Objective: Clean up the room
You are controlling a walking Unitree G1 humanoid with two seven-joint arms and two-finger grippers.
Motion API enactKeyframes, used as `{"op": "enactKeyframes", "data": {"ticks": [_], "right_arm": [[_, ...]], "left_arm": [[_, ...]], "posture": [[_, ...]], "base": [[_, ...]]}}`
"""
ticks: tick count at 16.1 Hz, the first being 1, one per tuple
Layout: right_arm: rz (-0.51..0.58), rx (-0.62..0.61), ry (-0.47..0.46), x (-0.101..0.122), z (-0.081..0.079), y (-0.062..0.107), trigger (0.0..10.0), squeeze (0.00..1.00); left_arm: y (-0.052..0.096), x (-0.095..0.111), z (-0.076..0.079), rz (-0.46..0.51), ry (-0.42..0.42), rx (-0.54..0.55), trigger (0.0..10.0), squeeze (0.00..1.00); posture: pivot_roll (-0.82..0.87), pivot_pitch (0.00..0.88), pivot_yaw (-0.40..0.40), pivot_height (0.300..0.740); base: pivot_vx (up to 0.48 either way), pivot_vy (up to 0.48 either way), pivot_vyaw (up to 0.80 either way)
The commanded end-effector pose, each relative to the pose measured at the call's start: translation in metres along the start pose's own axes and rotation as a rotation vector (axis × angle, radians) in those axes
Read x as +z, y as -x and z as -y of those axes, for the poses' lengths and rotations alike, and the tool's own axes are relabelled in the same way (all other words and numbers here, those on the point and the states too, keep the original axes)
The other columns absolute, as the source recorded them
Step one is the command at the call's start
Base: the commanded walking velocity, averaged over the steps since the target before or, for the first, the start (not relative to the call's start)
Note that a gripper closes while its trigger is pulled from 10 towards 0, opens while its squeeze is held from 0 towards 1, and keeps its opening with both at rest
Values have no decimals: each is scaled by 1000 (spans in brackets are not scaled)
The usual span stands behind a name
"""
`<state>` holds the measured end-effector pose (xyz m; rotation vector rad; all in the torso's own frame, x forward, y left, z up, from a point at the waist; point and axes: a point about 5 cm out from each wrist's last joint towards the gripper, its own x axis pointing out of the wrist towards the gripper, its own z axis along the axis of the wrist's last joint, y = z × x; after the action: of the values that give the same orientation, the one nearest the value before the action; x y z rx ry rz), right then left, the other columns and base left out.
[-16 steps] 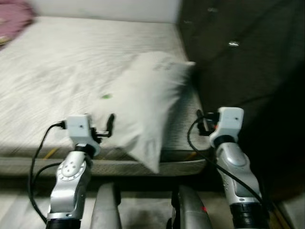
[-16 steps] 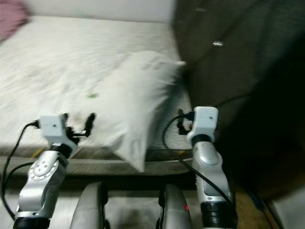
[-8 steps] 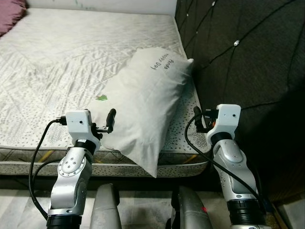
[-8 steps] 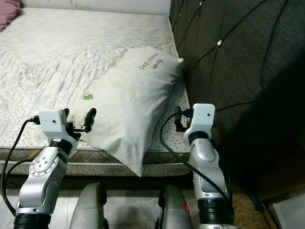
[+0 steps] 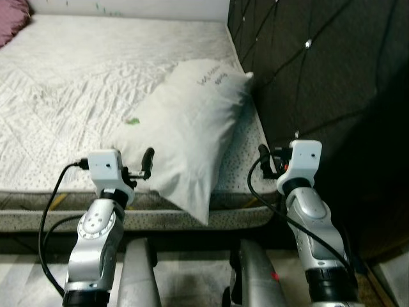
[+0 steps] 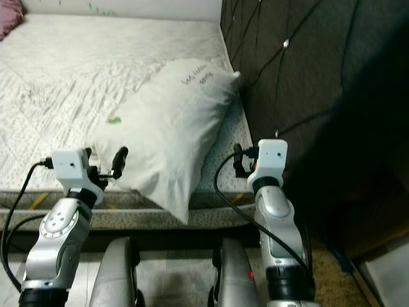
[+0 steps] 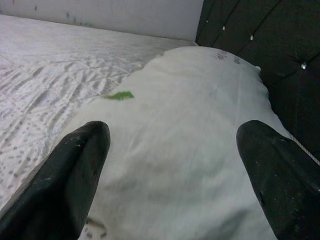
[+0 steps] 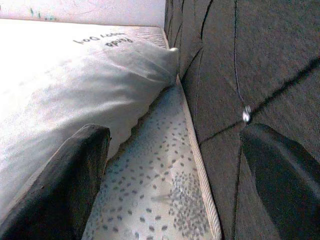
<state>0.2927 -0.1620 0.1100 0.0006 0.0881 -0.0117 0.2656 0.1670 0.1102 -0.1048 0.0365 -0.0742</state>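
I'm looking down at a bed with a white quilted mattress (image 5: 77, 83), and a white pillow (image 5: 185, 128) lies on it at an angle near the right side, close to the dark tufted headboard (image 5: 319, 70). The pillow's far corner almost reaches the headboard, and its near corner hangs over the mattress edge toward me. There is dark lettering near the far end of the pillow; I think it is a short printed phrase, but it is too small for me to read. A small green mark (image 5: 132, 121) sits on the pillow's left edge.

My left gripper (image 7: 170, 175) is held up in front of the pillow's near left corner, at the mattress edge. In the left wrist view its two black fingers (image 7: 65, 175) are spread wide with the pillow lying between and beyond them, not yet pinched. My right gripper (image 8: 175, 175) is raised at the right side of the bed, level with the mattress edge, beside the headboard. In the right wrist view its fingers are also spread wide, framing the speckled strip of mattress between the pillow and the headboard, and holding nothing.

A pink cushion (image 5: 11, 11) shows at the far left corner of the bed.
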Motion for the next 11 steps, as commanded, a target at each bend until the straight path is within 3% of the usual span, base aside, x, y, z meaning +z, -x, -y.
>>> {"op": "enactKeyframes", "data": {"ticks": [1, 3, 5, 10, 11], "right_arm": [[-22, 6, 1, -3, 0, -1, 10000, 0], [-27, 11, 5, -4, 0, -1, 10000, 0], [-32, 17, 9, -4, 1, -2, 10000, 0], [-31, 40, 0, -4, -1, -3, 10000, 0], [-28, 47, 1, -4, -2, -4, 10000, 0]], "left_arm": [[0, 2, -1, 6, -12, 7, 10000, 0], [1, 0, -4, -6, -12, 36, 10000, 0], [7, -12, -18, -67, 30, 117, 10000, 0], [12, -12, -20, -66, 22, 84, 10000, 0], [11, -10, -18, -56, 27, 75, 10000, 0]], "posture": [[19, 0, -33, 551], [18, 0, -34, 551], [18, 0, -39, 551], [28, 0, -45, 551], [28, 0, -46, 551]], "base": [[0, 0, 0], [0, 0, 0], [0, 0, 0], [0, 0, 0], [428, 0, 0]]}}
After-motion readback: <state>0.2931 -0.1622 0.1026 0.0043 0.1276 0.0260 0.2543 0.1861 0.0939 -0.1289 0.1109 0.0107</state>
